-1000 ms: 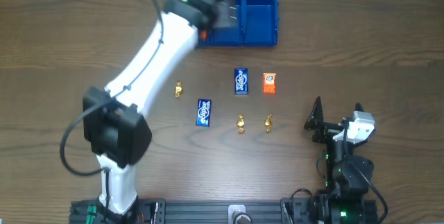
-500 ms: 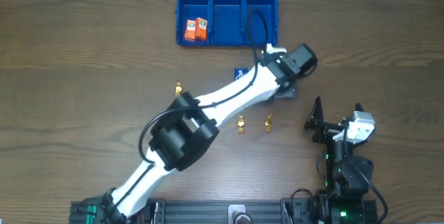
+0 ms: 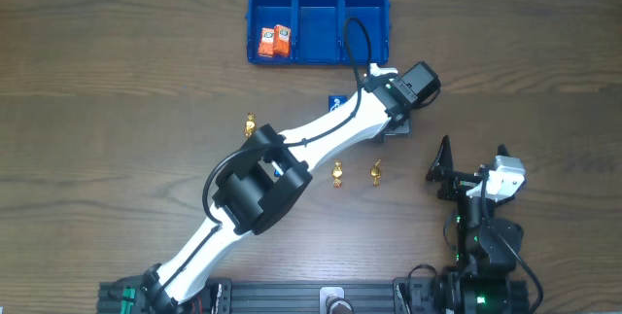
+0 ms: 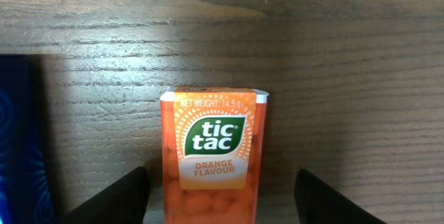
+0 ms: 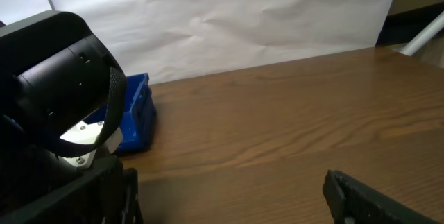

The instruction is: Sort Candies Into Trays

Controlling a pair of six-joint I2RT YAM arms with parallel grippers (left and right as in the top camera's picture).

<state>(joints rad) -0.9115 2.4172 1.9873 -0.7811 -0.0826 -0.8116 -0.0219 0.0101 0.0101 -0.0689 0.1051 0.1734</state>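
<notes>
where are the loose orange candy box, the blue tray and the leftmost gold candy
orange candy box (image 4: 211,158): left wrist view, on its front label
blue tray (image 3: 319,27): top view, on the bare floor of its middle compartment
leftmost gold candy (image 3: 250,124): top view, on its wrapped middle

Left wrist view: orange candy box (image 4: 211,154) cut off at its near end by the frame; blue packet (image 4: 17,141) beside it mostly out of frame. Top view: left arm (image 3: 330,134) covers the box and most of the packet; gold candies (image 3: 337,173) too small for detail. Right wrist view: blue tray (image 5: 139,113) partly behind that arm.
</notes>
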